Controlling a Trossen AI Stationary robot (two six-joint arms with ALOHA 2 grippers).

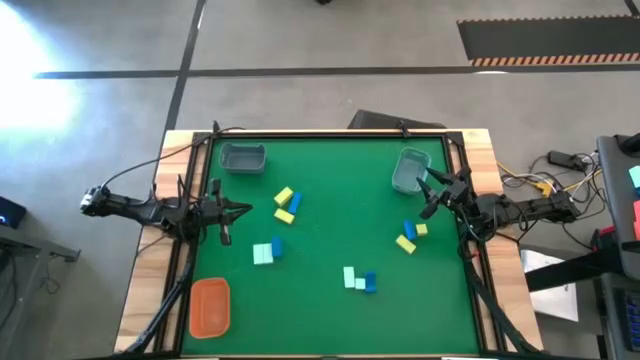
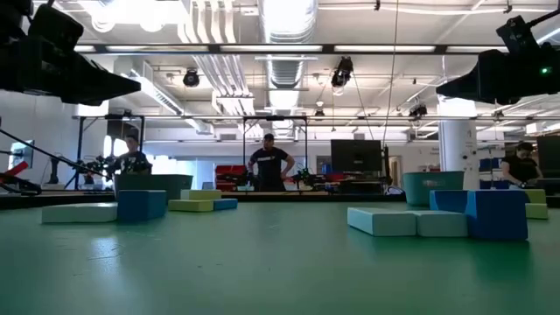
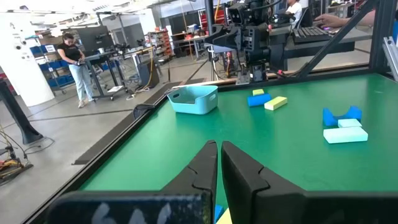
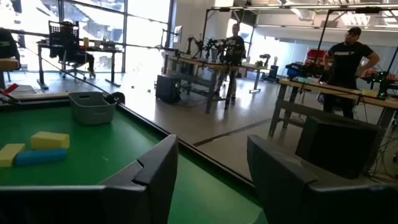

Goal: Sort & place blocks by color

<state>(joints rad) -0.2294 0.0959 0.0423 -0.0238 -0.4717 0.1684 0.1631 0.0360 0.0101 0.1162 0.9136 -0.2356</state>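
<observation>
Small blocks lie in groups on the green table [image 1: 330,190]: two yellow ones [image 1: 283,196] and a blue one [image 1: 294,203] left of centre, two mint [image 1: 263,254] ones and a blue one below them, two mint [image 1: 350,277] ones and a blue one near the front, and a blue [image 1: 409,231] with two yellow at the right. My left gripper [image 1: 245,209] hovers shut at the table's left, pointing right [image 3: 217,163]. Above the table's right side my right gripper [image 1: 428,195] is open, pointing left [image 4: 211,165], with nothing between its fingers.
A grey-blue tray [image 1: 243,157] stands at the far left and another [image 1: 410,170] at the far right, near my right gripper. An orange tray [image 1: 210,305] sits at the near left corner. People stand in the room beyond the table.
</observation>
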